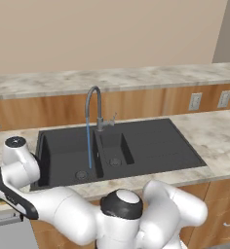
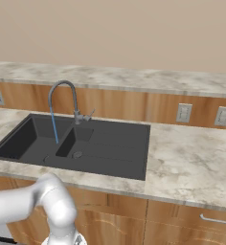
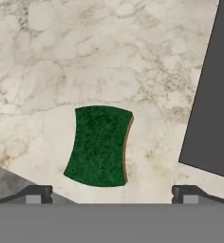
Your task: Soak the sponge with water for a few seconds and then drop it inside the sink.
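Observation:
The sponge (image 3: 100, 144) lies flat on the marble counter (image 3: 85, 57), dark green top up, with a thin yellow edge along its right side. My gripper (image 3: 112, 195) hovers over it, open, its fingertips (image 3: 38, 194) spread wide; the sponge sits above the gap, toward the left finger, untouched. The black sink (image 1: 156, 141) (image 2: 115, 143) has its edge (image 3: 213, 95) at the right of the hand view. A thin blue stream of water (image 1: 89, 146) (image 2: 54, 127) falls from the curved faucet (image 1: 93, 104) (image 2: 62, 95) into the big basin. My arm reaches left of the sink.
A grey surface (image 3: 9, 182) meets the counter at the lower left of the hand view. Wall outlets (image 1: 195, 101) (image 2: 183, 113) sit on the wooden backsplash behind the counter. A raised marble ledge (image 1: 112, 78) runs along the back.

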